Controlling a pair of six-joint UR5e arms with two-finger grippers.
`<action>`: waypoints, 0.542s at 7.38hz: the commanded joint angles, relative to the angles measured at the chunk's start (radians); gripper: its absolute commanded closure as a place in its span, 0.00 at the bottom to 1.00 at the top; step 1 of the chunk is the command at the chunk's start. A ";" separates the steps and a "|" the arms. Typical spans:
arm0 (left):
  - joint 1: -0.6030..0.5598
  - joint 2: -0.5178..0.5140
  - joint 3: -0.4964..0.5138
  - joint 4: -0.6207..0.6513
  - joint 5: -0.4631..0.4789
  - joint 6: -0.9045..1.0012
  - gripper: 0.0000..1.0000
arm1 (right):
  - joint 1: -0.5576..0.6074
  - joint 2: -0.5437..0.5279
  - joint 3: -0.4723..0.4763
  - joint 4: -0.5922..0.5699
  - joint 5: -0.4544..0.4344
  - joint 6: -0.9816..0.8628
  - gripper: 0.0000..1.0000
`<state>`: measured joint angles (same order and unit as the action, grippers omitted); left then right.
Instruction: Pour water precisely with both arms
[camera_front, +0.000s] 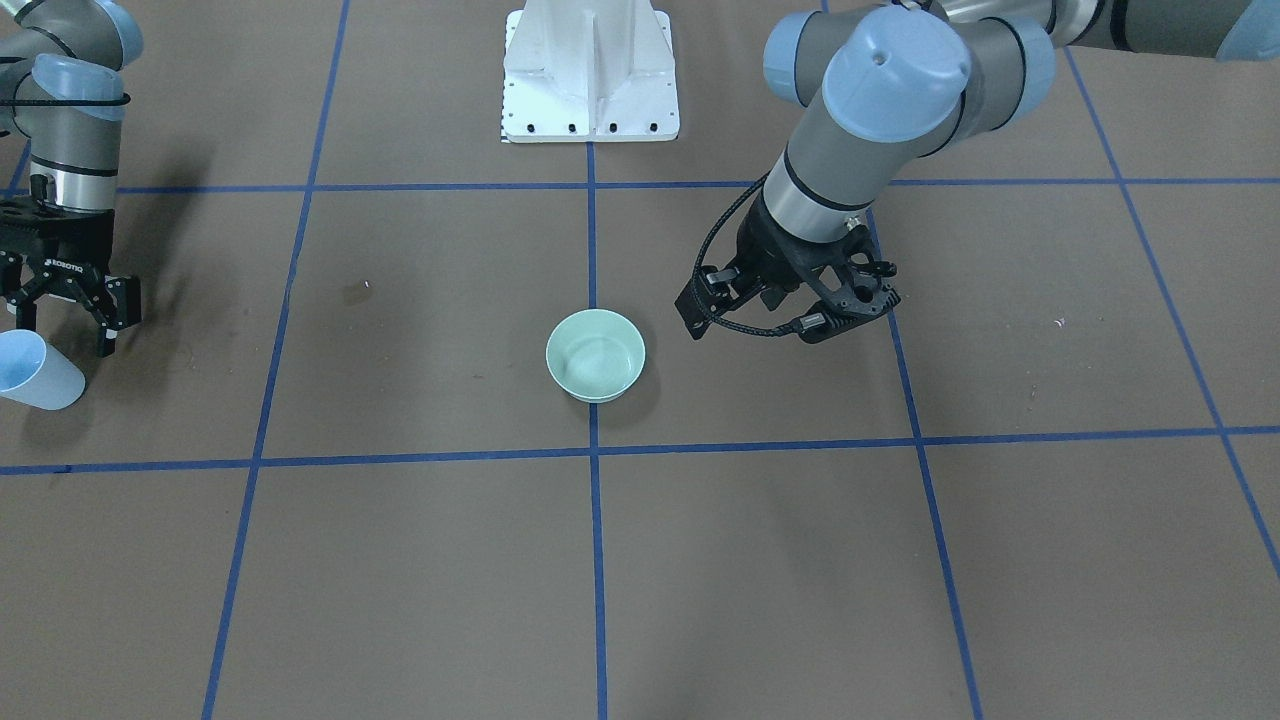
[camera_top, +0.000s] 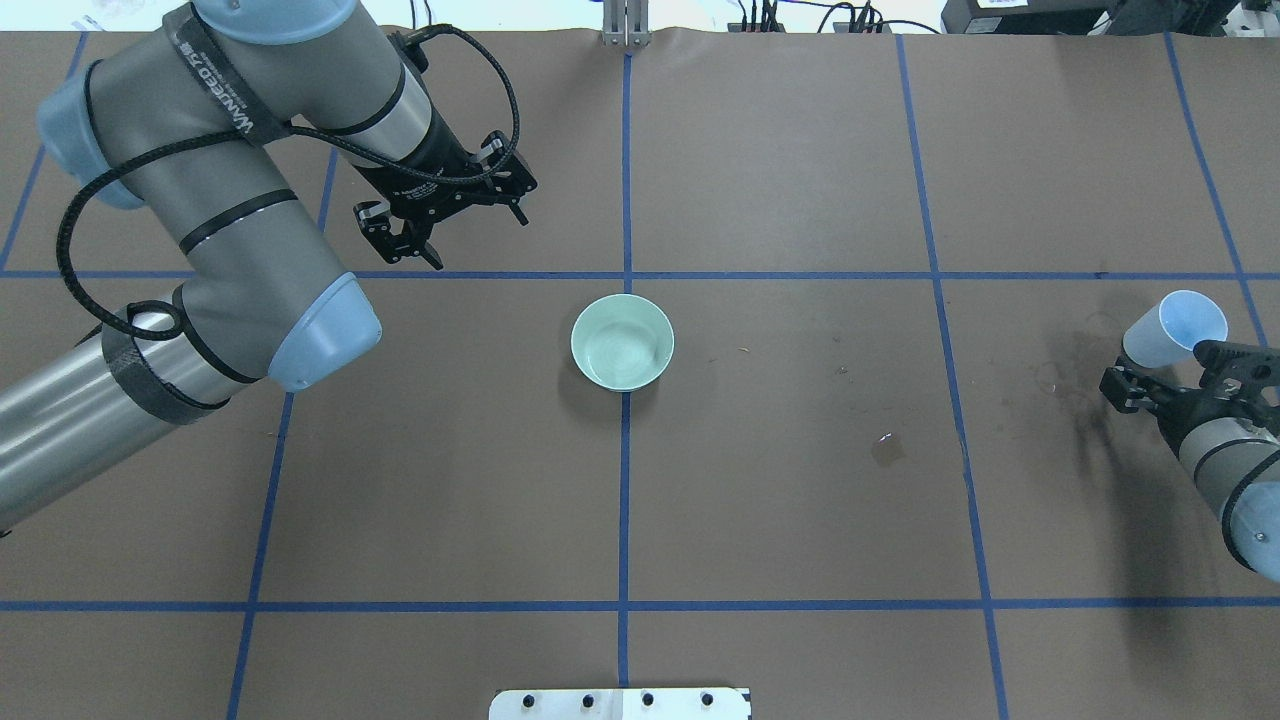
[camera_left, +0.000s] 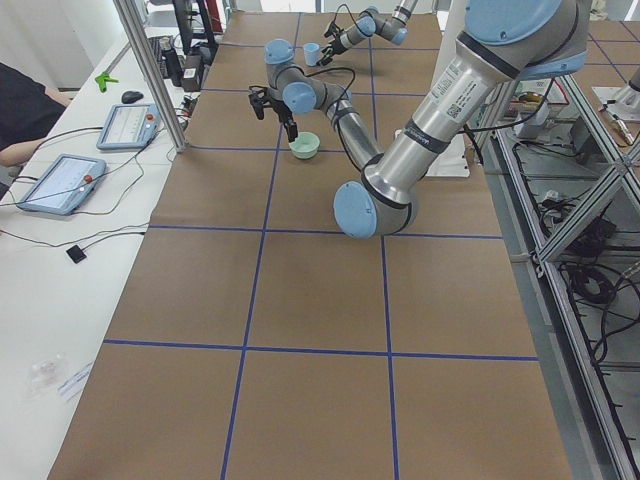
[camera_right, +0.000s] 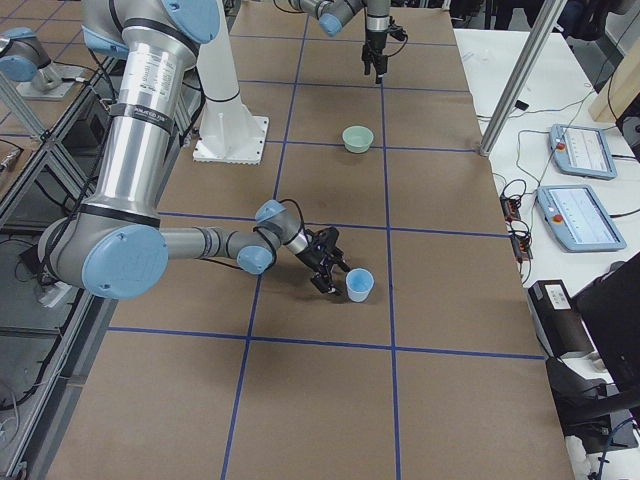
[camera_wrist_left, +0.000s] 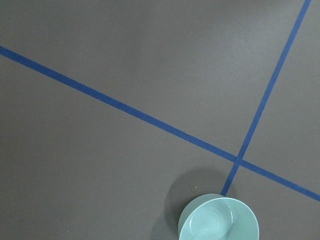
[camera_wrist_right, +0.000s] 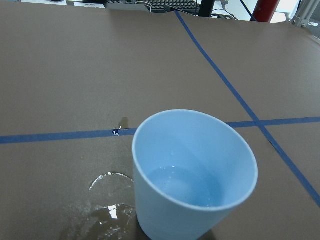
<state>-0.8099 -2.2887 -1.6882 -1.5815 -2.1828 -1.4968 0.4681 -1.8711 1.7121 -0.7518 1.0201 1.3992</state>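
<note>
left arm (camera_top: 230, 200): reaches in over the far half of the table (camera_top: 800, 520), wrist angled downward.
left gripper (camera_top: 475, 238): hangs above the brown surface and touches nothing. sits just beyond the cross tape line, on the robot's left of the bowl (camera_top: 622, 342). fingers spread apart, nothing between them.

right arm (camera_top: 1225, 460): lies low at the right end of the table, well apart from the bowl.
right gripper (camera_front: 64, 335): points at the cup (camera_wrist_right: 195, 150) with fingers spread wide. fingertips sit just beside the cup. cannot tell whether they touch it, and no clamping shows.

cup: pale blue, stands upright on the table, mouth open upward.
water (camera_wrist_right: 185, 189): lies as a shallow clear pool in the bottom of the cup, far below the rim.
wet patch (camera_wrist_right: 107, 212): glints on the table right beside the cup's base, edged by a pale dried ring.

bowl: mint green, upright, straddles the centre tape line (camera_top: 625, 500) near the table's middle. shows a faint ringed sheen inside; cannot tell whether it is liquid.
small wet spot (camera_top: 886, 448): marks the paper between bowl and cup.
white pedestal (camera_front: 590, 70): bolted at the robot's edge of the table.
</note>
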 joint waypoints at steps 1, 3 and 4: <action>0.000 0.000 0.001 0.000 0.000 0.000 0.00 | 0.001 0.004 -0.014 0.003 0.000 -0.025 0.01; 0.000 0.000 0.001 0.000 -0.002 0.000 0.00 | 0.026 0.003 -0.029 0.017 0.000 -0.055 0.01; 0.000 0.000 0.001 0.000 -0.002 0.000 0.00 | 0.041 0.004 -0.031 0.017 0.002 -0.063 0.01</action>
<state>-0.8100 -2.2887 -1.6874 -1.5815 -2.1839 -1.4968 0.4908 -1.8679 1.6854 -0.7372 1.0204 1.3523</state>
